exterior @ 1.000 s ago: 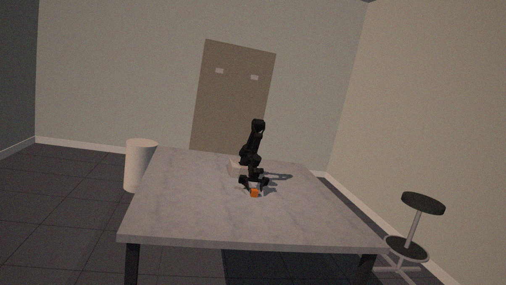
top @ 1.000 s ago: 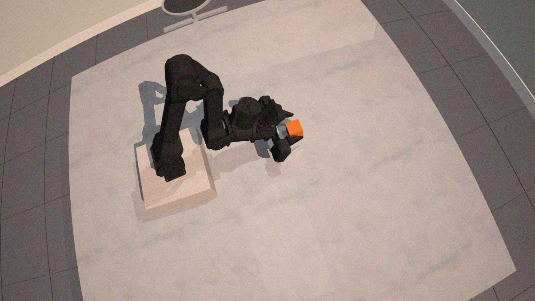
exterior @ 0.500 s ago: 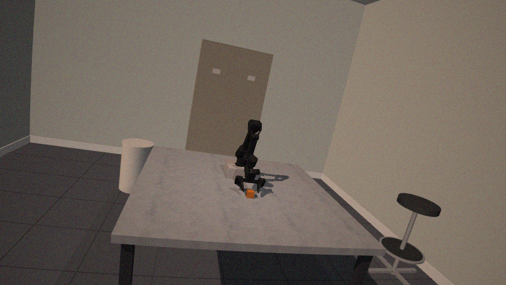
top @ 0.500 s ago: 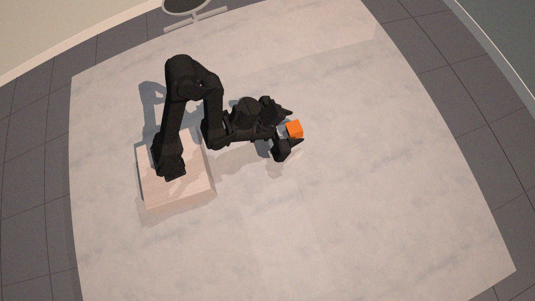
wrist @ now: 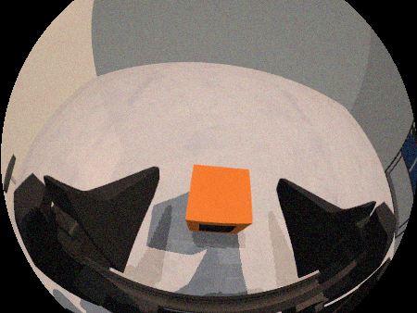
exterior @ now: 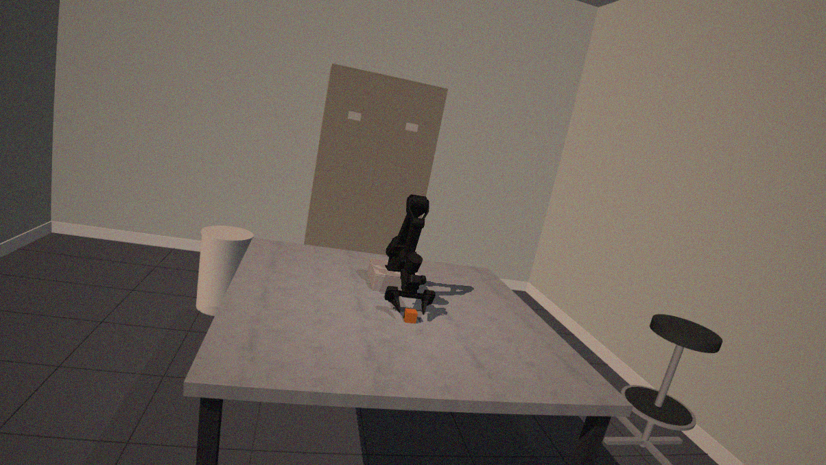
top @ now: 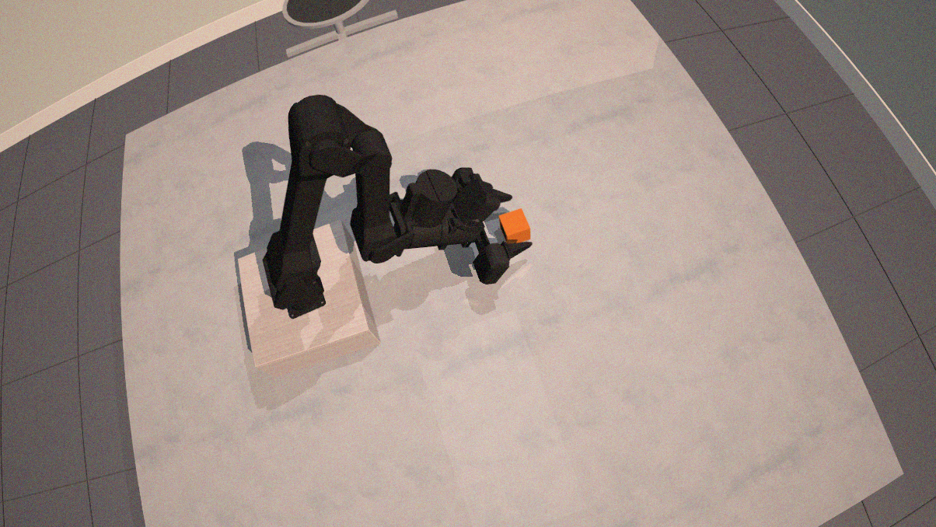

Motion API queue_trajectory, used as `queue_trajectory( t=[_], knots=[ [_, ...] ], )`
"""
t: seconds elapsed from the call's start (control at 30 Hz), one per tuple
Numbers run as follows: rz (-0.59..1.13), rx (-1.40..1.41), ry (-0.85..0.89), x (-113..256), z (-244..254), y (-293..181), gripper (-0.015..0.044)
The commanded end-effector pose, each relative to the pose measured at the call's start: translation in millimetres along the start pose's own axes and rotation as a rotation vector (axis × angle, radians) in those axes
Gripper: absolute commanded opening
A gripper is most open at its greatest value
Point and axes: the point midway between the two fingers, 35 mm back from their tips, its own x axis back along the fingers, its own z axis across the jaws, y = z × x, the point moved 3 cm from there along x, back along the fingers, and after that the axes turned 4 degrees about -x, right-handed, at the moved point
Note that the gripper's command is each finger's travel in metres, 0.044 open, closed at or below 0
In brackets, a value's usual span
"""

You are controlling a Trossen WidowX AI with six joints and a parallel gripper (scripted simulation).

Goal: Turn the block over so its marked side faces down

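The orange block (top: 514, 226) (exterior: 410, 317) (wrist: 220, 196) sits between the fingertips, with a gap on both sides. A plain orange face is turned up and toward the wrist camera. Its black-marked side shows as a thin, foreshortened strip low on the near side, facing the arm and slanting downward. The block looks tilted; I cannot tell which edge or face touches the table (top: 622, 340) (exterior: 346, 361) (wrist: 208, 111). The marked side is hidden in the top and exterior views. My gripper (top: 521, 220) (exterior: 411, 312) (wrist: 221, 180) is wide open and low over the table, its fingers on either side of the block.
The arm stands on a pale wooden base (top: 344, 327) (exterior: 378, 278), behind the gripper. A stool (exterior: 686, 332) and a white cylinder (exterior: 222, 271) stand on the floor beyond the table edges.
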Motion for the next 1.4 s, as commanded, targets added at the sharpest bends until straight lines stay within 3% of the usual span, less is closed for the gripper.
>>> queue_trajectory(
  t=[0.0,0.13,0.37,0.6,0.73,1.23,1.37],
  knots=[
    [0.001,0.004,-0.006,0,-1,-1,0.044],
    [0.018,0.003,-0.003,-3,0,2,0.044],
    [0.25,0.005,-0.019,-10,3,25,0.044],
    [0.435,0.0,-0.033,24,6,68,0.044],
    [0.529,0.002,-0.043,42,5,68,0.044],
    [0.545,0.002,-0.044,46,5,69,0.044],
    [0.63,0.003,-0.051,37,6,78,0.044]
  ],
)
